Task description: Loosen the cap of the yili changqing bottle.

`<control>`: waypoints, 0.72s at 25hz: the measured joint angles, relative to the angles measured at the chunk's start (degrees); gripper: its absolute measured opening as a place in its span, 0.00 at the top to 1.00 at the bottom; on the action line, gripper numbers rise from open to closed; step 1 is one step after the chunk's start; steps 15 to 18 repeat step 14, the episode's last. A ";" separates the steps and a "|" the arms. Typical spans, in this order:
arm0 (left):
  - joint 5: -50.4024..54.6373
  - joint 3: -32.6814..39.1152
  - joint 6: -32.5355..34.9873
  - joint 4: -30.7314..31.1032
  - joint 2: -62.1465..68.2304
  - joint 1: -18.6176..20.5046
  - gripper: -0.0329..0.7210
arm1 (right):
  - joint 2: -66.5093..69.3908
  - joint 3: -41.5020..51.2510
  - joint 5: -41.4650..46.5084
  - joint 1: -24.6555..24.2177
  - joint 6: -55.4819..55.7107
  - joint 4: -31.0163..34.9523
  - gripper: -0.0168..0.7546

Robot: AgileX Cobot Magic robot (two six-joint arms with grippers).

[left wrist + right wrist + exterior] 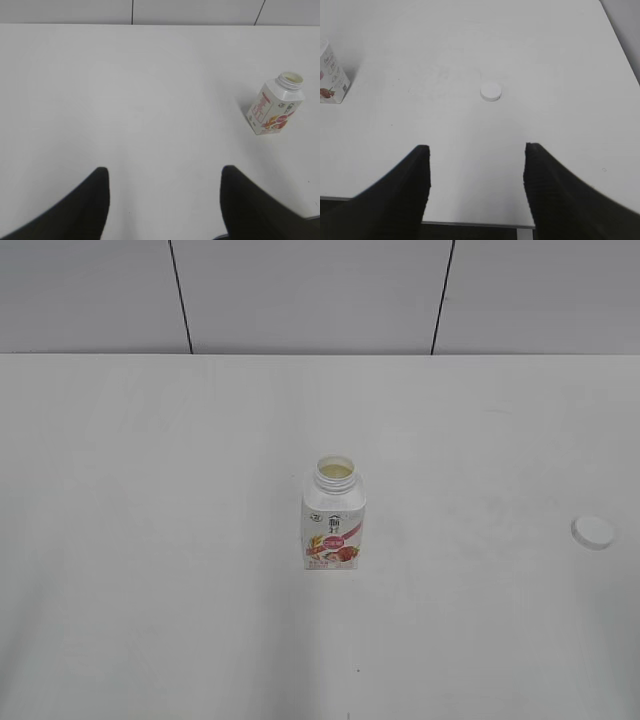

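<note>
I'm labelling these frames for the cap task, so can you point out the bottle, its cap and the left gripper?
yili changqing bottle (pixel 334 530): exterior view, on the front label.
cap (pixel 593 531): exterior view, on its flat top, lying on the table apart from the bottle.
left gripper (pixel 165 200): left wrist view, midway between its open fingertips.

A plain white table (pixel 150 590) fills the scene, backed by a pale wall (pixel 300 290) with dark vertical seams.
</note>
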 joint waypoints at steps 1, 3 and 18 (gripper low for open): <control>0.00 0.00 0.00 0.00 0.00 0.00 0.38 | 0.00 0.00 0.00 0.00 0.00 0.00 0.37; 0.00 0.00 0.00 0.00 0.00 0.00 0.38 | 0.00 0.00 0.00 0.00 0.00 0.00 0.37; 0.00 0.00 0.00 0.00 0.00 0.00 0.38 | 0.00 0.00 0.00 0.00 0.00 0.00 0.37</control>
